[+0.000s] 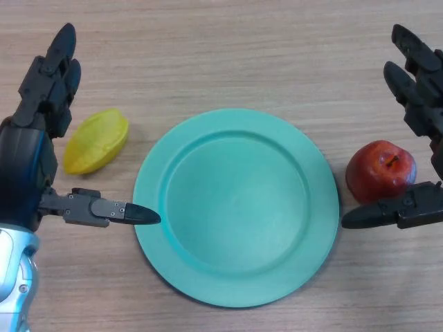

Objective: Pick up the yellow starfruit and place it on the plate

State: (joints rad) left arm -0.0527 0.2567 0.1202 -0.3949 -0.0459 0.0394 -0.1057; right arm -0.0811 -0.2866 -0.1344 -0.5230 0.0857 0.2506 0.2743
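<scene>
The yellow starfruit (96, 141) lies on the wooden table just left of the teal plate (235, 206). My left hand (31, 149) hovers over the left side, open, its fingers stretched out past the fruit's left end and its thumb (111, 209) pointing right below the fruit, tip at the plate's rim. The starfruit sits in the gap between fingers and thumb, untouched as far as I can see. My right hand (422, 97) is at the right edge, open, with fingers spread.
A red apple (381, 170) rests on the table right of the plate, between my right hand's fingers and its thumb (394, 211). The wooden tabletop fills the rest of the view.
</scene>
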